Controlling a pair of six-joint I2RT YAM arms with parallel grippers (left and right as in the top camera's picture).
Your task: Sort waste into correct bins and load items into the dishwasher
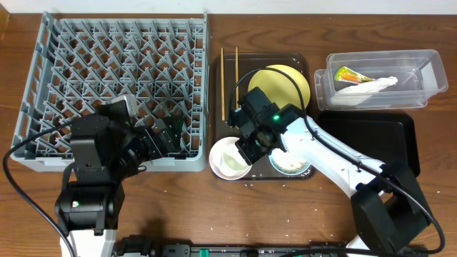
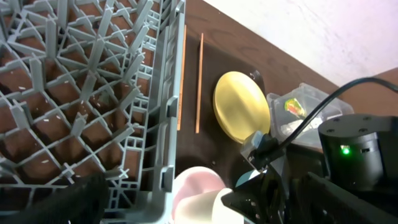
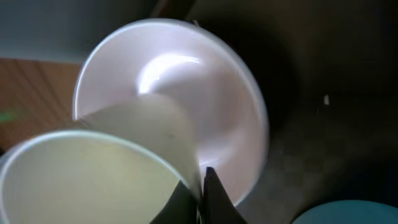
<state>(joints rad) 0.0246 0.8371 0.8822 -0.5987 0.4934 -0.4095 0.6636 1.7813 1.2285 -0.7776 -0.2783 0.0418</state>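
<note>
Right hand point(image 3: 205, 191): fingers together, pinching the thin wall of the small white cup point(image 3: 93, 180) at its rim. The cup sits tilted in or just over the round white bowl point(image 3: 205, 93), at the 7 o'clock corner of the dark brown flat serving tray point(image 1: 246, 63).

Left hand point(image 1: 171, 134): fingers apart, holding nothing, over the 5 o'clock edge of the large grey pegged plastic dish rack point(image 1: 121, 64). The rack lies at 9 o'clock from the tray.

Handling, as judged:
- Cup looks light, stiff and smooth-walled. A rim pinch can swing or slip, so lift it slowly. Gripping lower on the wall would be steadier.
- Bowls are rigid and glossy; take them by the rim.
- Plate is flat with little edge to catch. It may need sliding to the tray lip.
- Chopsticks are thin and light and roll easily; pinch them mid-length.

Count:
- 1 round yellow plate point(image 1: 285, 84), at the tray's 1 o'clock.
- 1 white bowl, 1 white cup.
- 1 light blue bowl point(image 1: 290, 163) at 5 o'clock, holding beige rice-like crumbs point(image 1: 291, 165), too many to count.
- 2 thin wooden chopsticks point(image 1: 223, 78), at 11 o'clock.
- 1 green-and-orange snack wrapper point(image 1: 350, 75) and 1 crumpled white paper napkin point(image 1: 371, 86), both inside the clear rectangular plastic tub point(image 1: 382, 53), at 2 o'clock from the tray.
- 1 shallow glossy black rectangular tray point(image 1: 371, 135), at 4 o'clock, nothing visible in it.
</note>
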